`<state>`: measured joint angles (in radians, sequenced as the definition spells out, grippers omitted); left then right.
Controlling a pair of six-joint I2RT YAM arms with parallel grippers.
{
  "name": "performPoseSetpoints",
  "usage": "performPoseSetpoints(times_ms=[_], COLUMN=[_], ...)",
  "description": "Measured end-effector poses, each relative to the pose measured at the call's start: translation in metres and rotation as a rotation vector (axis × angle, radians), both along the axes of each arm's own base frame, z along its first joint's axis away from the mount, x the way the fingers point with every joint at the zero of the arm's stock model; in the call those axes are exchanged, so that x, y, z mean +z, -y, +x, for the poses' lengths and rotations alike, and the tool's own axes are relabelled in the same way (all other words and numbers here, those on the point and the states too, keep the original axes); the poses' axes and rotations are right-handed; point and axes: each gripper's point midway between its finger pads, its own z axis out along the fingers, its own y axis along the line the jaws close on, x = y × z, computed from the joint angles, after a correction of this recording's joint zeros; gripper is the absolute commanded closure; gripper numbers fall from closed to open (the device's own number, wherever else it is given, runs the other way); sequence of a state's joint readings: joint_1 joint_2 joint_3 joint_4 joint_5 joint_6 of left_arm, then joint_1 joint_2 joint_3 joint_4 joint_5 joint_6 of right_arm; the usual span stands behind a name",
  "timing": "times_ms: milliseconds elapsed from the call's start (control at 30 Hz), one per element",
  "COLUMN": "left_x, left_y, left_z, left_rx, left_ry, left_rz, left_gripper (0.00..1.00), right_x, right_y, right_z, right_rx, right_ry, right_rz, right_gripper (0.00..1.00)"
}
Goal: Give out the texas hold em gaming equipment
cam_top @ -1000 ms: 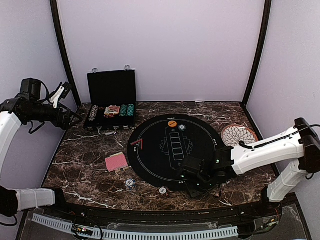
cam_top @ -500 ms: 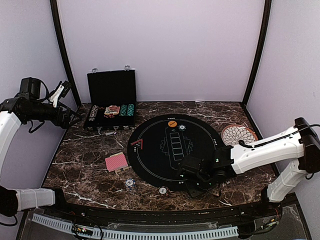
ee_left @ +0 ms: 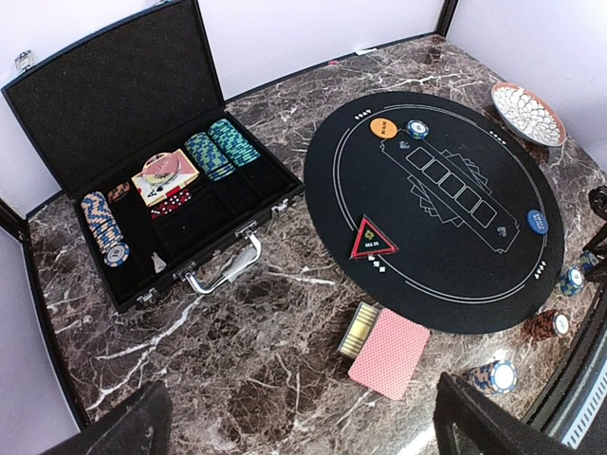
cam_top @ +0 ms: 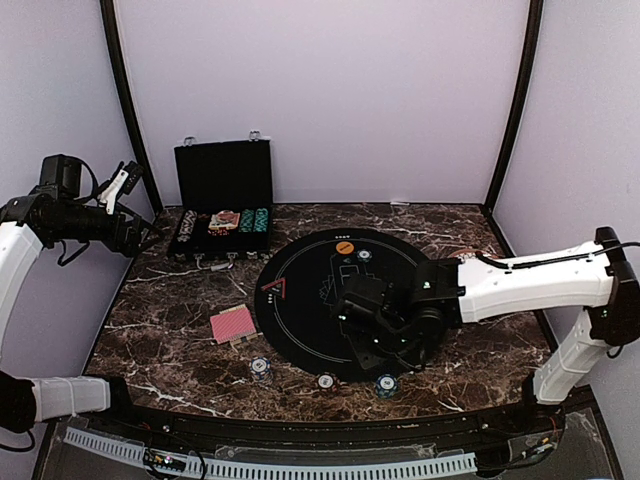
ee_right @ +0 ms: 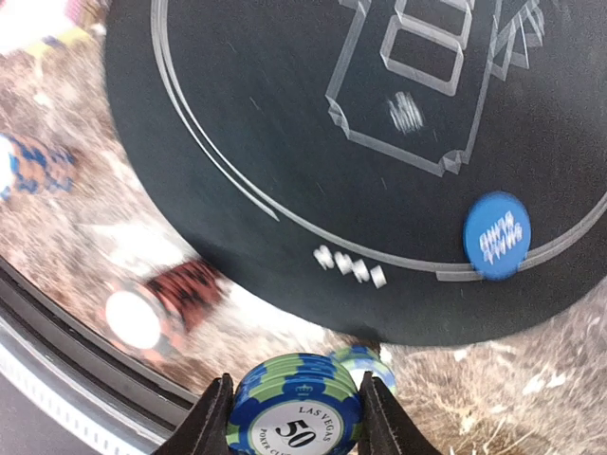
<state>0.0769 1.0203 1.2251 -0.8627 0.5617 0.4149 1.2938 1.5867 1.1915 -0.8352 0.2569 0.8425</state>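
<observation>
The right pincer (ee_right: 296, 422) is closed partway on a stack of blue-and-green chips (ee_right: 296, 406), its top chip marked 50. One finger presses each side, and the stack is lifted clear of the desk (cam_top: 180, 300). A second ago this pincer was low at the near right rim of the black mat (cam_top: 300, 305). It now hangs over the mat's near half, further left and further from the arm bases. Where it was, a second blue-green stack (cam_top: 386, 385) has come into view, standing on the desk just off the mat's near edge. The wrist view shows it partly hidden behind the held chips. The blue marker disc (ee_right: 496, 235) lies on the mat's line nearby.

The red-and-white stack (cam_top: 325, 381) and the blue-and-white stack (cam_top: 260, 368) stand along the near edge as before. The red-backed deck (cam_top: 232, 324) lies left of the mat, unmoved. The orange marker disc (cam_top: 344, 246) and a single chip (cam_top: 364, 255) beside it remain at the mat's far side.

The right forearm now covers most of the white plate (ee_left: 527, 112).

The left pincer (ee_left: 308, 431) stays raised at the far left, spread wide and empty, near the black case (cam_top: 222, 190).
</observation>
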Motion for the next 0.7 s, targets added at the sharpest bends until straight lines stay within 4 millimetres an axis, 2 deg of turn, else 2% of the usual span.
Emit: performPoseSetpoints(times_ms=[133, 267, 367, 500, 700], left_x=[0.0, -0.001, -0.001, 0.0, 0.001], left_y=[0.0, 0.0, 0.0, 0.001, 0.002], left_z=[0.001, 0.001, 0.002, 0.004, 0.004], left_rx=[0.001, 0.004, 0.006, 0.01, 0.007], left_ry=[-0.002, -0.009, -0.009, -0.007, -0.007], left_rz=[-0.001, -0.007, -0.013, -0.023, -0.029], left_gripper=[0.01, 0.01, 0.01, 0.01, 0.01], right_x=[0.015, 0.014, 0.006, -0.014, -0.042], right_y=[-0.032, -0.069, -0.097, -0.138, -0.173], right_z=[0.028, 0.068, 0.099, 0.14, 0.172], right_rx=[0.013, 0.029, 0.042, 0.07, 0.102], right_ry=[0.038, 0.072, 0.089, 0.111, 0.112], right_rz=[0.017, 0.015, 0.017, 0.022, 0.035], right_gripper=[0.9, 0.89, 0.89, 0.89, 0.88])
